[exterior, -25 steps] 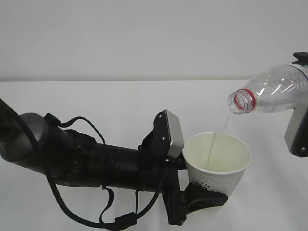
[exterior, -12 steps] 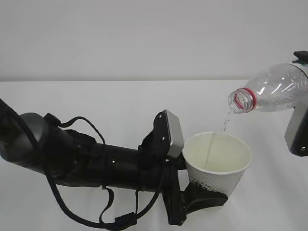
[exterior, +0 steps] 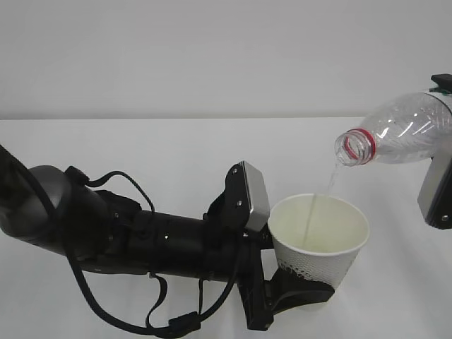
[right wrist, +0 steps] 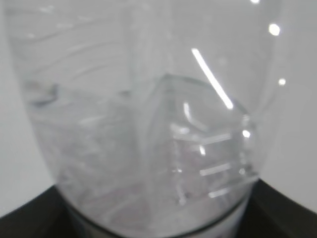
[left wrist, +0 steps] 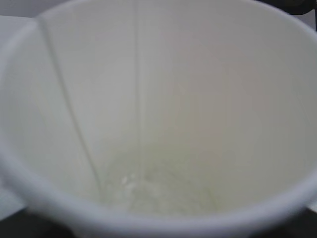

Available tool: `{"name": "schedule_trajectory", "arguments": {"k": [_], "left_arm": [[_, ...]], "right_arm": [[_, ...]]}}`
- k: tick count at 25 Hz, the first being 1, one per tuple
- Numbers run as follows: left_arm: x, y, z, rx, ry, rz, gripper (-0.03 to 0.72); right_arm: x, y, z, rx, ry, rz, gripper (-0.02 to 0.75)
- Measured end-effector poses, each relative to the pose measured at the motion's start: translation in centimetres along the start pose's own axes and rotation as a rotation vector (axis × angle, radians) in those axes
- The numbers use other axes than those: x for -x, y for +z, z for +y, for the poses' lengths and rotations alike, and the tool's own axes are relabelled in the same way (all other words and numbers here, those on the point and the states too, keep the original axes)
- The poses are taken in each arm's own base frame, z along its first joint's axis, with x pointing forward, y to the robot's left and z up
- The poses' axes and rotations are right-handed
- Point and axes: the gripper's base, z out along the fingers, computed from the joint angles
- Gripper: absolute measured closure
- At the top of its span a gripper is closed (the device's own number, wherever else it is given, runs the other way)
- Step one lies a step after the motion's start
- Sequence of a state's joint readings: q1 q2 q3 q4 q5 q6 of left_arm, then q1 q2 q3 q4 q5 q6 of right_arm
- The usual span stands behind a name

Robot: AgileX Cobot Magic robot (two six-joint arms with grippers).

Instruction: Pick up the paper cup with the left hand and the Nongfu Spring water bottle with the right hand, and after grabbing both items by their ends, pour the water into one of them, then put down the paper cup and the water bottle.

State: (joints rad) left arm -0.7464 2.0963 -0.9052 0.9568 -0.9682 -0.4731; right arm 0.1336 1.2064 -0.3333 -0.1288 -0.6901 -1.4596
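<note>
Above the tabletop, toward its right side and nearer the front edge than the back, I have the paper cup held off the surface in the left gripper, its jaws clamped on the lower wall near the cup's base. The Nongfu Spring water bottle hangs above and to the right of the cup, tipped almost flat with its red-ringed mouth pointing down-left over the rim; the right gripper is mostly cut off by the frame edge, but it carries the bottle by its bottom end, so I read it as closed on it. What has changed: half a second ago the pour had broken into drips at the mouth, whereas a second ago it ran as a thread; now the water is again one thin unbroken stream into the cup. Neither arm appears to have shifted, so I judge the bottle is close to empty and the pour nearly done, with both put-downs left. My left wrist view shows what the exterior cannot: the cup's cream inside, the stream running down, and a shallow disturbed pool at the bottom. The right wrist view shows only the blurred, clear bottle close up, with little water visible.
</note>
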Motion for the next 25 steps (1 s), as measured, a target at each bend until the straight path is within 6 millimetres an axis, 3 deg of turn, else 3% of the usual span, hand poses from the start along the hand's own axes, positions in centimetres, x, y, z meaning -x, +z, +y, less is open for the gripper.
{"name": "schedule_trajectory", "arguments": {"k": [25], "left_arm": [[0.0,0.0,0.0,0.0,0.0,0.0,0.157]], "right_arm": [[0.01,0.0,-0.07,-0.007,-0.002,-0.001,0.223]]}}
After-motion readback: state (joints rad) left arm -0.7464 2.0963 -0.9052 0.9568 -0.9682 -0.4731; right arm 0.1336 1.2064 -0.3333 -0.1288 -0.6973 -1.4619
